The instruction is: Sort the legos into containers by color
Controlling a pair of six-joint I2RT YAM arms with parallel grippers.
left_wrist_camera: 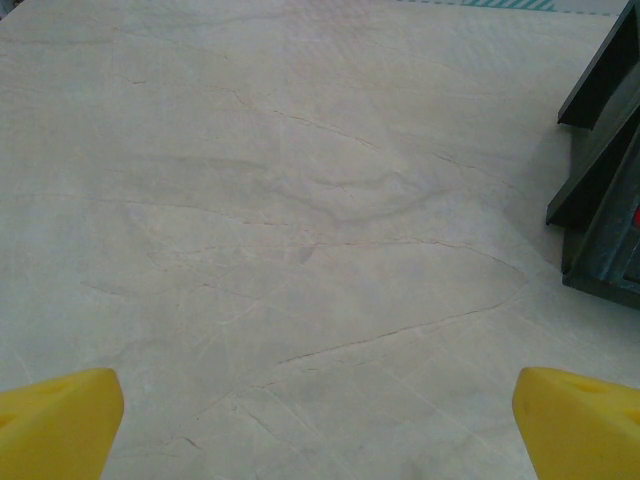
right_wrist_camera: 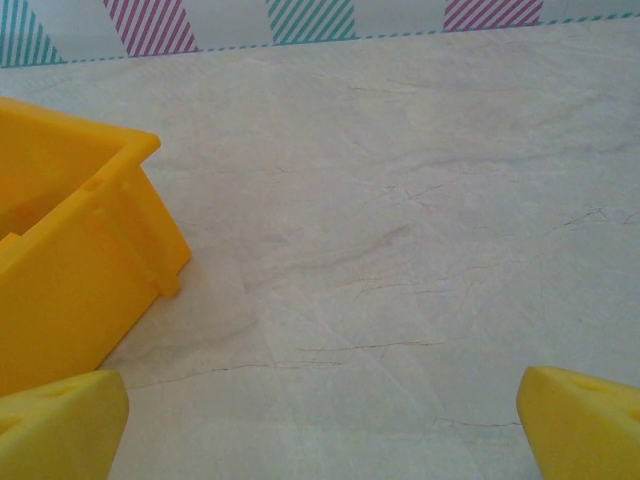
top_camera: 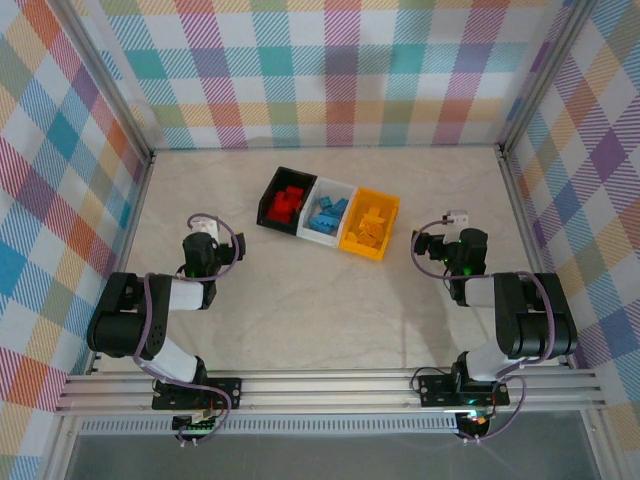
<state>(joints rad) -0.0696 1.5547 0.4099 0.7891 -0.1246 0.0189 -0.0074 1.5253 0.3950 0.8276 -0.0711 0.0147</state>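
Top view: 3 bins in one slanted row, touching, far-middle of the counter (top_camera: 330, 320).
- black bin (top_camera: 267, 200): red legos (top_camera: 287, 203)
- white bin (top_camera: 318, 237): blue legos (top_camera: 327, 213)
- yellow-orange bin (top_camera: 362, 252): yellow-orange legos (top_camera: 370, 226)

The bricks lie piled and overlapping, too small to count per color. No loose bricks lie on the counter. Left pincer (top_camera: 204, 226) sits left of the row and right pincer (top_camera: 453, 221) right of it, both apart from the bins. Finger gap unreadable from up here.

Left wrist: 2 yellow fingertips (left_wrist_camera: 55, 425) in the bottom corners, spread wide, bare counter between them. Black bin cut off at the right edge, with a sliver of red inside.

Right wrist: 2 yellow fingertips (right_wrist_camera: 60, 425), spread wide too, gripping nothing. Yellow-orange bin cut off at left, contents not visible.
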